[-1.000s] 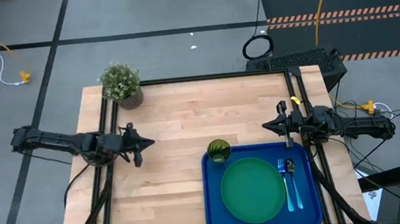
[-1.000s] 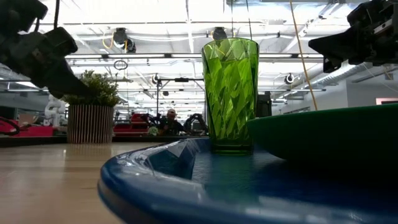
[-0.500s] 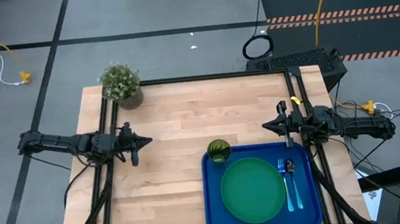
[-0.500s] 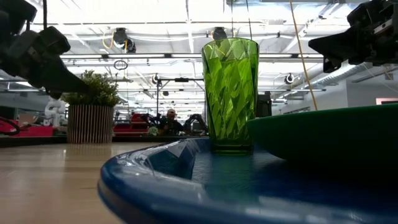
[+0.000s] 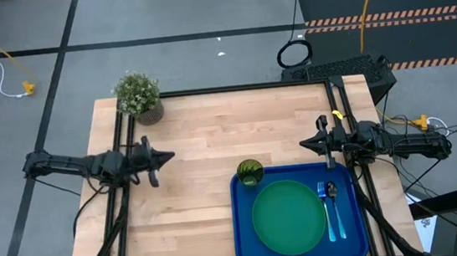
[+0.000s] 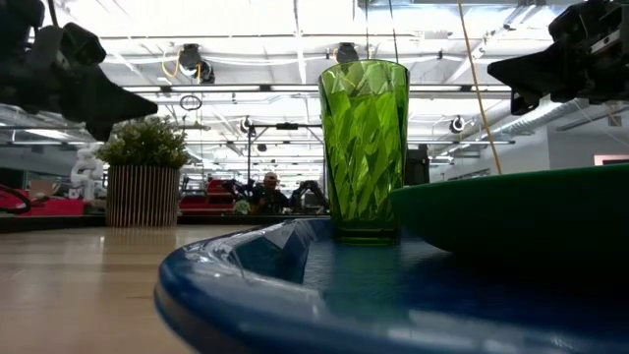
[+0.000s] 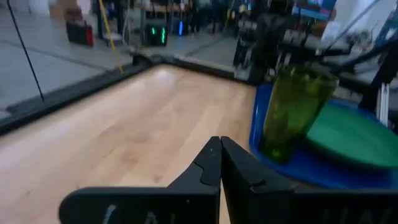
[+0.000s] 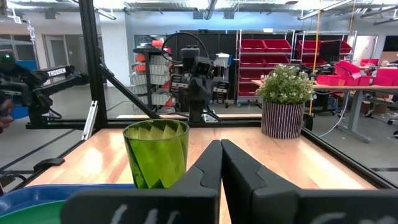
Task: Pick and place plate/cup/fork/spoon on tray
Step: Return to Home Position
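The blue tray (image 5: 242, 227) lies at the table's near right. On it rest the dark-green plate (image 5: 287, 216), the yellow-green cup (image 5: 250, 173) standing upright at its far left corner, and the fork (image 5: 330, 215) and the spoon (image 5: 337, 210) side by side along its right side. My left gripper (image 5: 170, 158) is shut and empty above the table's left part, pointing right. My right gripper (image 5: 303, 144) is shut and empty above the table, just beyond the tray's far right corner, pointing left. The cup also shows in the left wrist view (image 7: 292, 112) and the right wrist view (image 8: 157, 154).
A potted green plant (image 5: 139, 95) stands at the table's far left corner. Bare wood (image 5: 204, 139) lies between the two grippers and left of the tray. Black frame rails (image 5: 120, 138) run along the table's sides.
My left gripper has drawn back a little toward the table's left edge, then come right again, and has risen, staying shut. My right arm and the things on the tray have kept still.
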`<state>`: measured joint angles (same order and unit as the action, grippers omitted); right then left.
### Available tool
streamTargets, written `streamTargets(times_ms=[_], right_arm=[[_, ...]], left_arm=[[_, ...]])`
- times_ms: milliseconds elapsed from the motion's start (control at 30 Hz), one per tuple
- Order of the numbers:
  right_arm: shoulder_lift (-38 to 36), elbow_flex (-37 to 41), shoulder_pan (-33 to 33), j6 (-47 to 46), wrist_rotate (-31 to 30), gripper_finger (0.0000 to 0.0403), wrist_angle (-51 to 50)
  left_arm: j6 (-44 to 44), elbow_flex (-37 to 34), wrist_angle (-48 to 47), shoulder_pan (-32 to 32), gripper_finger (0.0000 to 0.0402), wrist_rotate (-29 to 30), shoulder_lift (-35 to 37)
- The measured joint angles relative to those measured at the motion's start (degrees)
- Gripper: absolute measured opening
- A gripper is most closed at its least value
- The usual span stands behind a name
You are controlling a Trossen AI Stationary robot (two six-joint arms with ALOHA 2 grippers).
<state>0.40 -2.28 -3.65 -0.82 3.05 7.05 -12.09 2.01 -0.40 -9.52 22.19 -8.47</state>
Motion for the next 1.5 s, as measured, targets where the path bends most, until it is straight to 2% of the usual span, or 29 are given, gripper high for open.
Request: streamTargets(times_ms=[100,233,433,667,800,900,967,1167,1500], right_arm=[[0.0,0.0,0.0,0.0,0.0,0.0000,0.0],[0.0,0.0,0.0,0.0,0.0,0.0000,0.0],[0.0,0.0,0.0,0.0,0.0,0.0000,0.0],[0.0,0.0,0.0,0.0,0.0,0.0000,-0.1],[0.0,0.0,0.0,0.0,0.0,0.0000,0.0],[0.0,0.0,0.0,0.0,0.0,0.0000,0.0],[0.0,0.0,0.0,0.0,0.0,0.0000,0.0],[0.0,0.0,0.0,0.0,0.0,0.0000,0.0],[0.0,0.0,0.0,0.0,0.0,0.0000,0.0]], left_arm=[[1.4,-1.4,4.1,0.0,0.0002,0.4,0.4],[3.5,-1.4,4.2,0.0,0.0001,0.4,1.3],[9.9,-1.4,6.2,0.0,0.0003,0.5,8.4],[11.4,-1.5,4.9,0.0,0.0005,0.2,8.3],[11.6,-1.5,7.2,0.9,0.0002,-4.7,8.3],[10.3,-1.5,5.4,1.9,0.0006,-10.4,8.3],[9.3,-1.4,3.0,2.7,0.0007,-12.2,8.3],[7.9,-1.4,2.6,5.1,0.0006,-14.0,8.3],[9.5,-1.4,2.0,5.1,0.0004,-15.3,8.0]])
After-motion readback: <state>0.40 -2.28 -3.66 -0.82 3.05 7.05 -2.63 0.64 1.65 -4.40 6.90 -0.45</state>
